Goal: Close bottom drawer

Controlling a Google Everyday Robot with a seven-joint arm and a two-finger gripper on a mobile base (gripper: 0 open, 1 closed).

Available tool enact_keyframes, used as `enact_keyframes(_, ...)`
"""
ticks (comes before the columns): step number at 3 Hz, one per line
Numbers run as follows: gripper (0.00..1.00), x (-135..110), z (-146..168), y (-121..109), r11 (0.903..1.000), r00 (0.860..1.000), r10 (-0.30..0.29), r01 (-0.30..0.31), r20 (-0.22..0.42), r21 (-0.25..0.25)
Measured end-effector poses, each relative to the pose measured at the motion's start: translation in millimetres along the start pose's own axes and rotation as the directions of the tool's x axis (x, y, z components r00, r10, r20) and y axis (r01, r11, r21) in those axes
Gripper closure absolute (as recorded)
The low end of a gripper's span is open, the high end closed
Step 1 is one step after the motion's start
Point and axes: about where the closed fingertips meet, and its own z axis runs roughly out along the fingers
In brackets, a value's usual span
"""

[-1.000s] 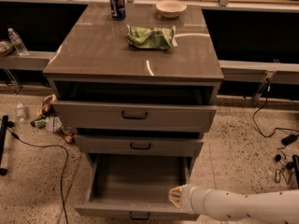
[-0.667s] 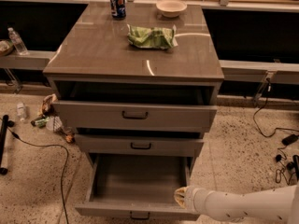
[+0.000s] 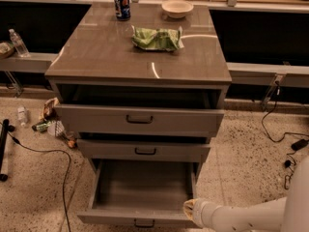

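Observation:
The bottom drawer of the grey-taupe cabinet is pulled far out, its deep box empty, with a small dark handle at the lower edge of view. My white arm comes in from the lower right. The gripper sits at the drawer's front right corner, at or just beside the front panel. The middle drawer and top drawer above stand slightly open.
On the cabinet top sit a blue soda can, a white bowl and a green chip bag. Bottles and litter lie on the floor at left. Cables run on the floor at right.
The arm has drawn back slightly to the right along the drawer's front corner. The drawer itself looks unchanged.

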Motion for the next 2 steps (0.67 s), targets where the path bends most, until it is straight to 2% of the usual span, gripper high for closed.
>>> enact_keyframes(2, 1.00, 44, 34, 47, 0.9961, 0.995, 0.087, -0.086, -0.045, 0.018)
